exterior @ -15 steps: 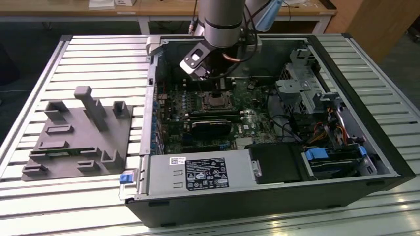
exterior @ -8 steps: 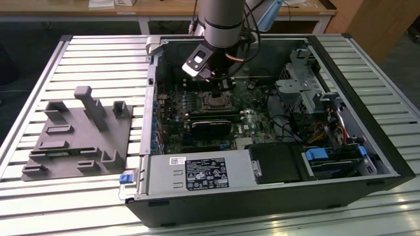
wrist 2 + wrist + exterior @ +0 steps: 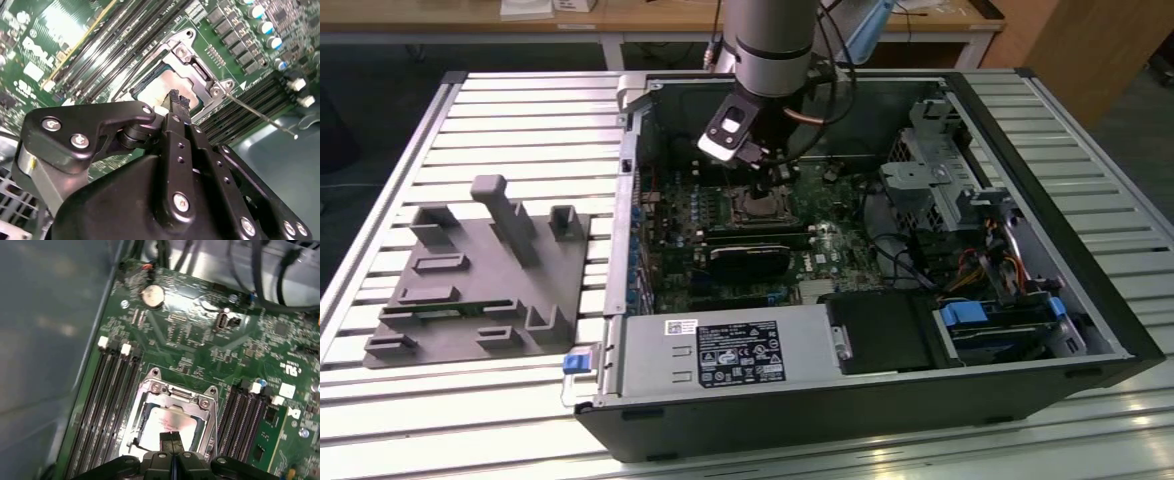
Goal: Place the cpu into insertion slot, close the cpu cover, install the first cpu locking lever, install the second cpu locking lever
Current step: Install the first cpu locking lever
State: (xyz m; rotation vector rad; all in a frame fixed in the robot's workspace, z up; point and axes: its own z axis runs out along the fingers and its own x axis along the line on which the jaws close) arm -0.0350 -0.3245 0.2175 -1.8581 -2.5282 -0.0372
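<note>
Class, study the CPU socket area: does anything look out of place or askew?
One thin locking lever juts from a corner of the cpu cover, slanting over the memory slots instead of lying along the frame; it looks unlatched. The cpu sits flat in the window.

Even overhead light is falling on the table (image 3: 520,120) in the exterior view, its slats (image 3: 454,405) gleaming white toward the near edge. The case (image 3: 881,410) interior is sitting dimmer, the board (image 3: 838,248) lying in shade under the arm (image 3: 774,35). In the second wrist view glare is washing out part of the board and streaking along the memory slots (image 3: 125,40), while the gripper (image 3: 176,96) is showing dark with highlights glinting on its screws (image 3: 181,201). In the first wrist view a pale sheen is lying on the cpu (image 3: 168,421)
</note>
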